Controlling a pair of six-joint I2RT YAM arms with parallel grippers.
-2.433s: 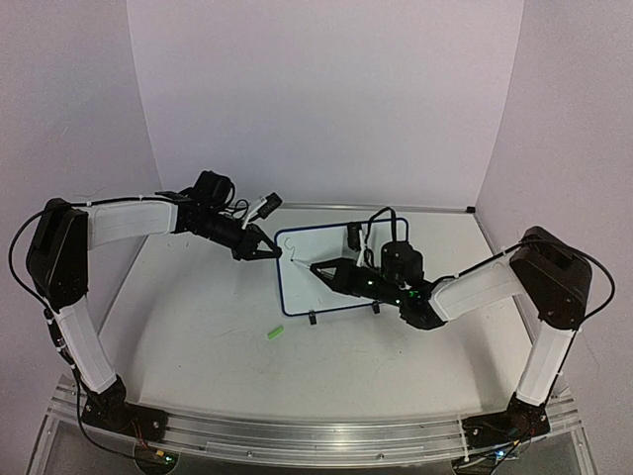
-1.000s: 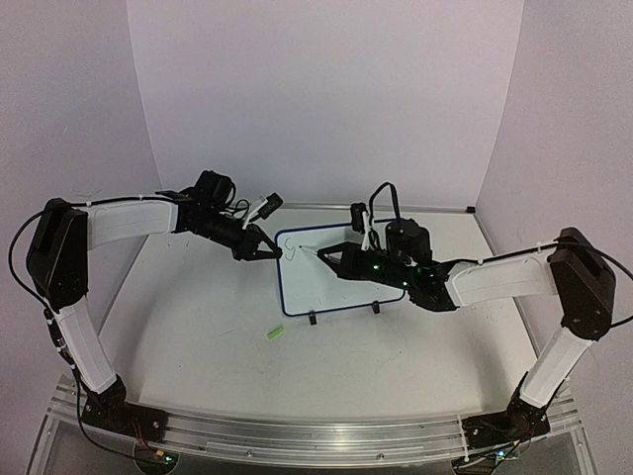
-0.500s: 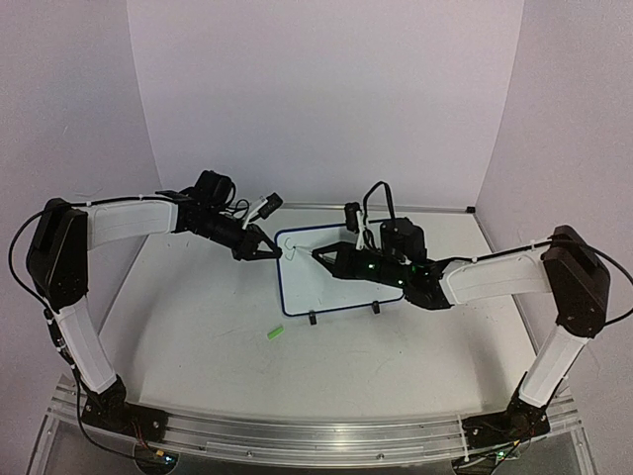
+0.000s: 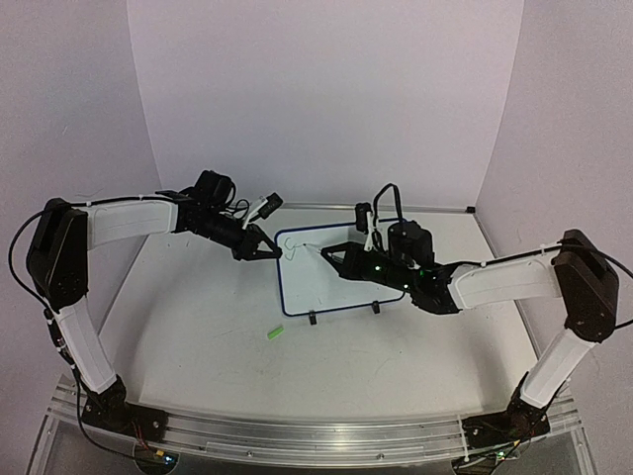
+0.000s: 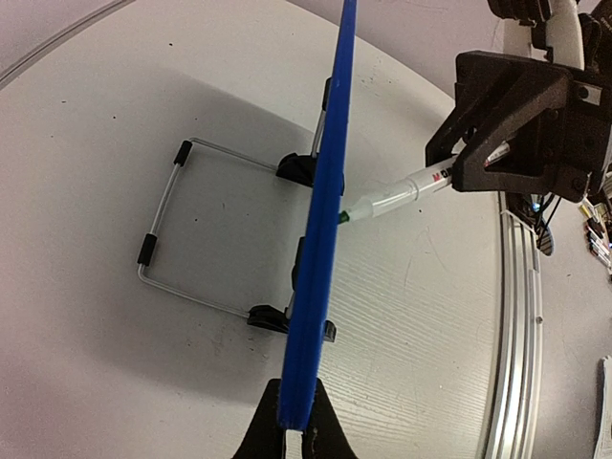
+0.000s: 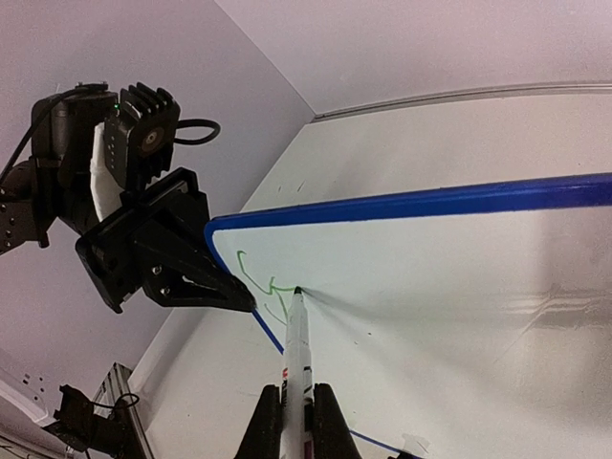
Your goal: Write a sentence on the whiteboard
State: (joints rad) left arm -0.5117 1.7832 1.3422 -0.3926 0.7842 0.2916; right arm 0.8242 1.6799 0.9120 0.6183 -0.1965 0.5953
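The whiteboard (image 4: 321, 287), white with a dark blue frame, stands upright mid-table on two black clip feet. My left gripper (image 4: 277, 253) is shut on its left edge; the left wrist view shows the blue edge (image 5: 323, 239) pinched between the jaws of the left gripper (image 5: 296, 435). My right gripper (image 4: 334, 256) is shut on a white marker (image 6: 297, 354), and its green tip touches the board (image 6: 459, 277) near the upper left corner. The sentence (image 6: 260, 282) is only a few green strokes there. The marker (image 5: 397, 198) also shows in the left wrist view.
A small green marker cap (image 4: 274, 334) lies on the table in front of the board's left end. The wire stand (image 5: 164, 251) and black clip feet (image 5: 297, 169) sit behind the board. Purple walls close in the back and sides.
My right arm has stretched out and carried the marker from lower on the board up to its upper left corner, then slightly right. The left gripper has not moved.
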